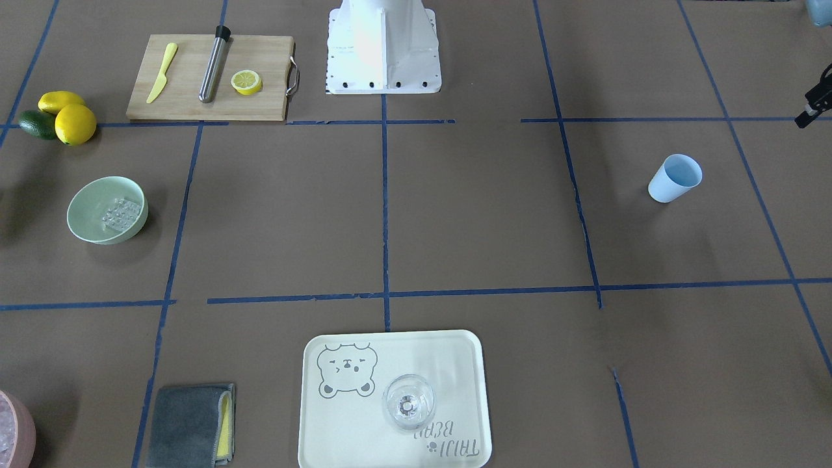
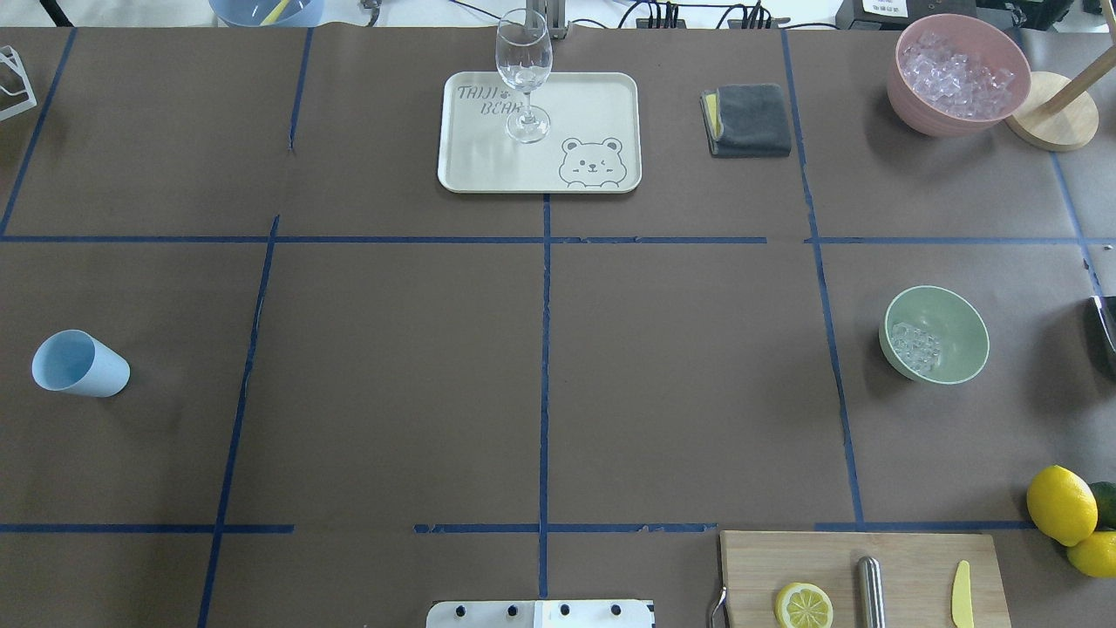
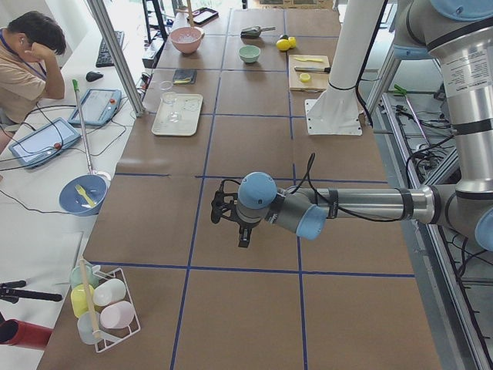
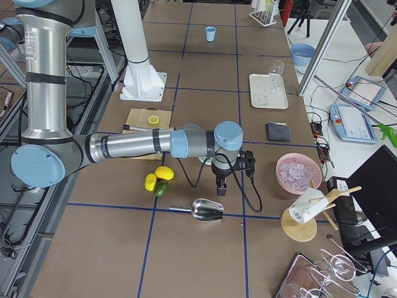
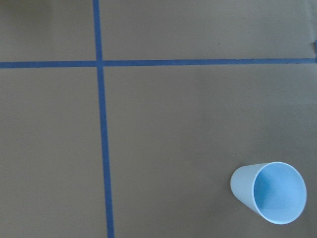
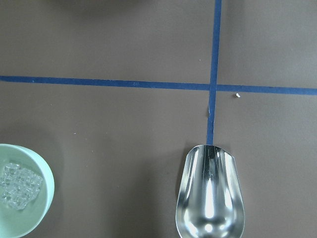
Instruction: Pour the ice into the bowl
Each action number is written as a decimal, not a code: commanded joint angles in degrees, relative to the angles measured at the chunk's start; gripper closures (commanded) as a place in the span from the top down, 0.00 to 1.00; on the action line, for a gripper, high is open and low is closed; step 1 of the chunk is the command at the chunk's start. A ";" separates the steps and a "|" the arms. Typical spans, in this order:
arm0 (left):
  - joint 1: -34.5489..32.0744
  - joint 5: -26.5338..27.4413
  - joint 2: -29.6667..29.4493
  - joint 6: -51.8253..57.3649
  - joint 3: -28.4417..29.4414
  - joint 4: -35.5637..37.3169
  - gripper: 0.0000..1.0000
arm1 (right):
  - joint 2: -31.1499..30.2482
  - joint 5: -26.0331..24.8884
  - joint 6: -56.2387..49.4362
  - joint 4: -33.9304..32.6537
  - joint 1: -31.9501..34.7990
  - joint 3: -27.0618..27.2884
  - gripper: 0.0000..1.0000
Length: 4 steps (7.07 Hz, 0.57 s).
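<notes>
The mint-green bowl [image 2: 961, 321] stands at the table's right and holds a small heap of clear ice [image 2: 915, 346]. Bowl [image 1: 90, 200] and ice [image 1: 121, 214] also show in the front view, and both sit at the lower left of the right wrist view: bowl [image 6: 43, 171], ice [image 6: 17, 183]. An empty metal scoop [image 6: 210, 198] lies on the table beside the bowl. My right gripper [image 4: 221, 188] hangs above the table between bowl and scoop [image 4: 208, 210], holding nothing I can see. My left gripper [image 3: 243, 237] hovers near the blue cup [image 5: 270, 192]. I cannot tell whether either gripper is open or shut.
A pink container of ice [image 2: 955, 74] stands far right. A tray [image 2: 602, 96] carries a wine glass [image 2: 523, 65]. A grey cloth [image 2: 750, 118] lies beside it. A cutting board [image 1: 188, 91] holds a lemon slice [image 1: 247, 82], a knife and a metal rod. Lemons [image 2: 1061, 504] lie by it.
</notes>
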 commanded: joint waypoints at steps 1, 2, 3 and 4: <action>-0.34 9.18 0.56 7.81 -0.73 -0.88 1.00 | 0.30 -0.04 0.13 -0.53 -0.10 -0.07 1.00; -0.78 6.65 -1.09 9.10 -1.08 5.29 1.00 | 0.39 -0.74 0.13 -0.44 -0.10 -0.16 1.00; -1.65 2.44 -2.85 9.46 -1.78 11.88 1.00 | 0.48 -3.27 0.13 -0.44 -0.54 -0.51 1.00; -3.66 2.23 -2.08 11.12 -1.96 12.20 1.00 | 0.48 -3.56 0.13 -0.35 -0.63 -0.51 1.00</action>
